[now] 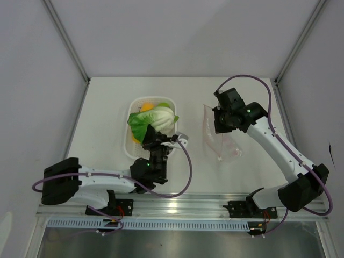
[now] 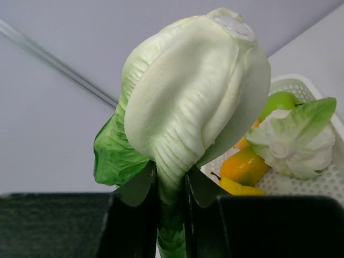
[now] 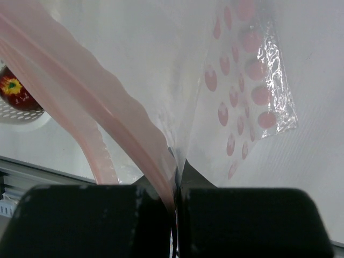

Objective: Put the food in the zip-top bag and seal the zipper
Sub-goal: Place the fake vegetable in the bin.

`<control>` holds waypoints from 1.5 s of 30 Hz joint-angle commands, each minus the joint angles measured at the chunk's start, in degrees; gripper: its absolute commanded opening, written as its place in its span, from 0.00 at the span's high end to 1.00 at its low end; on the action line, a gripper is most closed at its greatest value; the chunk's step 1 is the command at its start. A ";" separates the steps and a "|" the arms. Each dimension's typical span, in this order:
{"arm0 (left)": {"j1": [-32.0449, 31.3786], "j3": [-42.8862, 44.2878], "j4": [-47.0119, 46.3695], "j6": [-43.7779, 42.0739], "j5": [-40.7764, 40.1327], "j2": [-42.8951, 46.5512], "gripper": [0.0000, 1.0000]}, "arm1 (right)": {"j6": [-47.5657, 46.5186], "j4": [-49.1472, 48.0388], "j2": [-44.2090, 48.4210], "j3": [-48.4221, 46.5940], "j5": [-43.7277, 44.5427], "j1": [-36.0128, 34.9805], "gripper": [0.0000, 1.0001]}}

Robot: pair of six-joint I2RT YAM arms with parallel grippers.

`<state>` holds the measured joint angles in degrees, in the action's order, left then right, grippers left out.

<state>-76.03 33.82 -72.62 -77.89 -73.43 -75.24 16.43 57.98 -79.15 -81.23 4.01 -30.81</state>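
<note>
My left gripper (image 2: 171, 183) (image 1: 152, 134) is shut on a leafy green-white lettuce (image 2: 188, 102) (image 1: 153, 121), pinching its lower leaves and holding it above the white basket (image 1: 131, 141). Inside the basket lie a second lettuce (image 2: 293, 142), a lime-green fruit (image 2: 279, 101) and orange-yellow fruits (image 2: 244, 164). My right gripper (image 3: 176, 169) (image 1: 219, 124) is shut on the pink zipper (image 3: 107, 113) edge of the clear zip-top bag (image 1: 220, 137), lifting one side so the mouth gapes. Pink dots (image 3: 242, 80) mark the bag. A dark red apple (image 3: 15, 91) shows in the basket at far left of the right wrist view.
The perforated basket stands at mid-table, left of the bag. An aluminium rail (image 1: 183, 207) runs along the near edge under both arm bases. White enclosure walls close in the table at the back and both sides.
</note>
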 commanded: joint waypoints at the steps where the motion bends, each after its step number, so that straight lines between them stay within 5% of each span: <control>1: -0.34 -0.86 -6.99 10.79 -1.73 5.18 0.99 | -0.43 -1.98 1.73 0.46 1.44 -0.31 1.00; 2: -0.70 -0.26 -0.14 14.83 0.89 6.67 0.99 | -0.34 -2.25 1.90 0.55 1.18 -0.31 1.00; 3: -0.70 0.88 11.51 29.57 2.92 8.17 1.00 | -0.34 -2.34 1.90 0.63 0.74 -0.31 1.00; 4: -0.61 3.07 50.86 42.16 6.86 12.18 0.99 | -0.17 -2.51 1.81 0.64 0.47 -0.31 1.00; 5: 1.91 12.84 68.83 53.60 25.69 14.14 0.99 | -0.25 -2.43 1.90 0.64 0.21 -0.31 1.00; 6: 4.11 13.63 75.63 62.07 32.23 15.81 0.99 | -0.17 -2.34 1.99 0.72 0.30 -0.31 1.00; 9: 7.20 12.93 72.78 63.54 31.23 20.13 0.99 | 0.10 -1.99 2.69 0.99 0.73 -0.31 1.00; 19: 27.85 14.08 99.33 91.23 49.40 19.70 1.00 | 1.50 -3.48 3.31 3.27 -1.11 -0.75 1.00; 29: 41.03 14.25 105.40 97.31 57.77 14.78 0.99 | 1.86 -4.36 3.48 4.50 -2.08 -1.97 1.00; 36: 43.95 15.92 104.88 96.61 63.39 9.24 0.99 | 2.38 -5.33 2.69 5.91 -2.43 -3.47 1.00; 38: 43.95 16.01 104.61 96.43 64.55 8.19 0.85 | 2.38 -5.33 2.25 5.65 -2.52 -3.56 1.00; 40: 43.95 16.19 104.52 96.69 65.52 8.01 0.57 | 2.30 -5.33 2.16 5.38 -2.43 -3.65 1.00; 43: 43.86 16.71 104.44 97.05 65.35 9.93 0.36 | 2.03 -5.07 1.90 4.42 -2.17 -3.65 1.00; 45: 43.86 17.59 104.61 96.96 65.08 12.30 0.33 | 1.77 -4.63 1.73 3.63 -1.47 -3.65 1.00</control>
<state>-32.42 48.21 31.83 18.39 -10.11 -66.61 18.35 54.22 -77.25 -75.31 1.89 -34.20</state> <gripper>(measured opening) 0.650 0.002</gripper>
